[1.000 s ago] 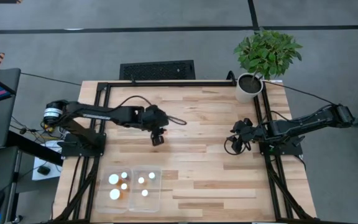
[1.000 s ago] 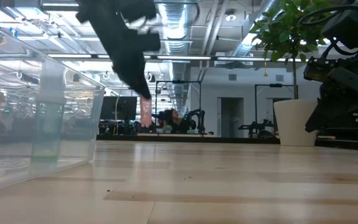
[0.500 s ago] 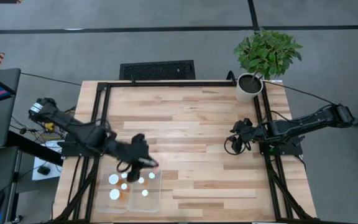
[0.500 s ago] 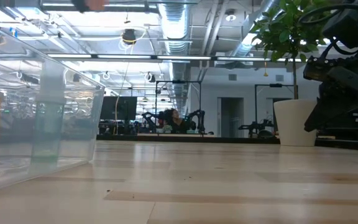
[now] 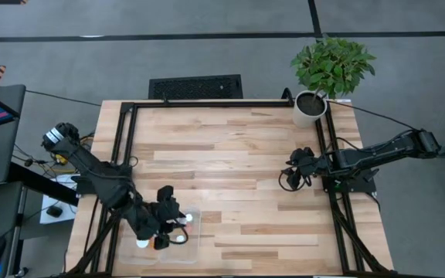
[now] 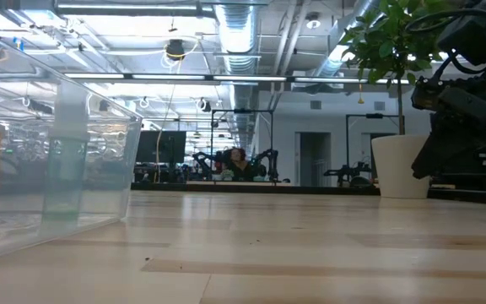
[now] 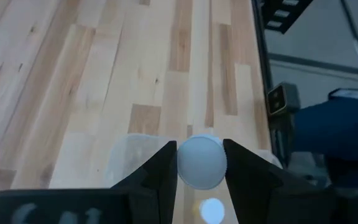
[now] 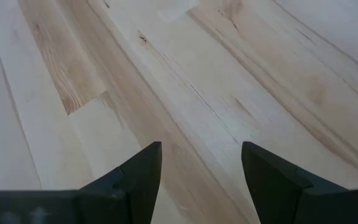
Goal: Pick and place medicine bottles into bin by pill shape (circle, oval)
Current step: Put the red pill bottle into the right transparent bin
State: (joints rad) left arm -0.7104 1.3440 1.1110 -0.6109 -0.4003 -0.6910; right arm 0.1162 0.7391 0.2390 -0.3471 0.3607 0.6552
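Gripping bottle point(image 7: 200, 162) between left gripper point(image 7: 199, 163) fingers.

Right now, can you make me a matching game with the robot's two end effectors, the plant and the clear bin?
Things:
1. left end effector
2. right end effector
3. potted plant
4. bin

Descriptions:
A. at the table's far right corner
B. open over bare wood
C. shut on a white-capped bottle
D. clear, at the table's near left edge

Pairs: 1-C, 2-B, 3-A, 4-D
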